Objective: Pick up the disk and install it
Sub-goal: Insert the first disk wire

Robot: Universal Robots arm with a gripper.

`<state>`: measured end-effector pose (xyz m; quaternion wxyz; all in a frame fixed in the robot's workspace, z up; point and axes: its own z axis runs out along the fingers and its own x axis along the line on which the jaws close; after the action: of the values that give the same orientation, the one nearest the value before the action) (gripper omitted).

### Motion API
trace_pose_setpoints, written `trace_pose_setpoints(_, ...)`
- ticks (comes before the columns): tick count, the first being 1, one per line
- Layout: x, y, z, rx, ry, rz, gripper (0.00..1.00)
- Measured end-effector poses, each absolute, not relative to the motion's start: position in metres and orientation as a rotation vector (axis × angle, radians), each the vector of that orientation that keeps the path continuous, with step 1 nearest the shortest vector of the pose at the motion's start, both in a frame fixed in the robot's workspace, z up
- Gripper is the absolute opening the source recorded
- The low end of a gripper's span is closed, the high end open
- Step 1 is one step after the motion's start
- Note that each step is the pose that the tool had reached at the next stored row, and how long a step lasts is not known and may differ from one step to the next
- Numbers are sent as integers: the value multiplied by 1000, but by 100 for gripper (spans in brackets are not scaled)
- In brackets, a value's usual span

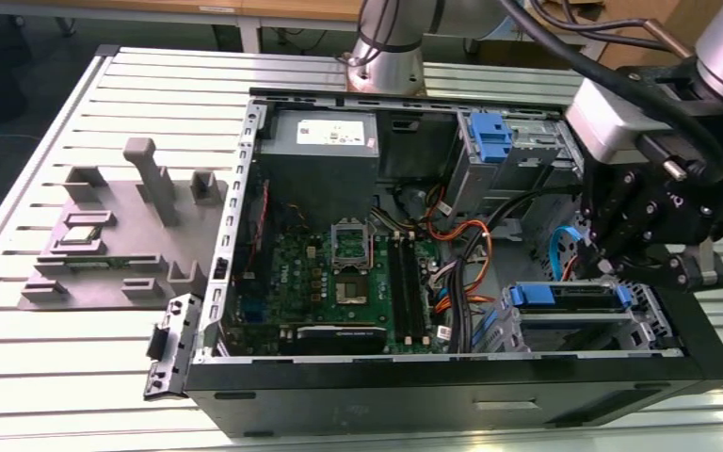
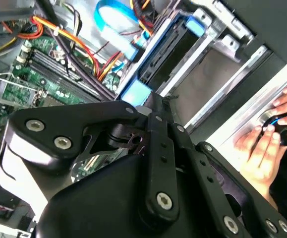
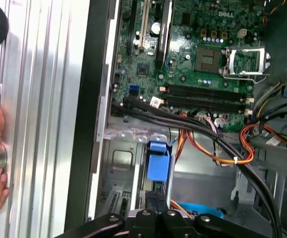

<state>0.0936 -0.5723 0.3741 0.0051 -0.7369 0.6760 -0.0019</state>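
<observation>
The gripper (image 1: 625, 268) is held low over the drive cage (image 1: 648, 318), which is set in the corner of the case (image 1: 462, 372) at its near edge, on the exterior view's right. Whether it is open or closed cannot be told, nor whether anything is clamped in it. The disk (image 1: 575, 299) is seen lying in the cage's upper slot, with its blue rail end (image 3: 158, 161) turned toward the motherboard (image 1: 336, 273). Whether it is pushed fully home cannot be told.

Several faults are judged possible from here. If the disk is pressed while skewed, its rails may be jammed against the cage walls and the plastic may be cracked. The orange and black cables (image 3: 217, 154) are draped just beside the slot's mouth, and the blue ribbon cable (image 2: 114, 17) is looped near it. Any of these may be pinched behind the disk or caught by the gripper's linkage, and a connector may be pulled from the board. The cage's metal rim lies close to the gripper body and may be struck if a move is misjudged. A person's two hands are holding a round black device at the table (image 1: 86, 377) just outside the case wall that runs by the cage. They could be reached by a wide swing of the arm.
</observation>
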Motion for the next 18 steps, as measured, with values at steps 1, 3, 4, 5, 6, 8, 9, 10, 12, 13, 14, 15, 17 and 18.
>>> trace_pose_setpoints(1, 96, -572, 374, -2308, 2117, -6, 10)
trace_pose_setpoints(3, 100, -572, 374, -2308, 2117, -6, 10)
trace_pose_setpoints(4, 102, -571, 374, -2308, 2117, -6, 10)
trace_pose_setpoints(5, 103, -571, 374, -2308, 2117, -6, 10)
trace_pose_setpoints(6, 104, -571, 374, -2308, 2117, -6, 10)
trace_pose_setpoints(8, 105, -571, 374, -2308, 2117, -6, 10)
trace_pose_setpoints(9, 105, -571, 374, -2308, 2117, -6, 10)
trace_pose_setpoints(10, 105, -571, 374, -2309, 2116, -6, 10)
trace_pose_setpoints(12, 105, -571, 374, -2328, 2094, -6, 10)
trace_pose_setpoints(13, 105, -571, 374, -2347, 2074, -6, 10)
trace_pose_setpoints(14, 105, -571, 374, -2365, 2052, -6, 10)
trace_pose_setpoints(15, 105, -571, 374, -2385, 2030, -6, 10)
trace_pose_setpoints(17, 105, -571, 374, -2421, 1986, -5, 10)
trace_pose_setpoints(18, 105, -571, 374, -2439, 1965, -5, 10)
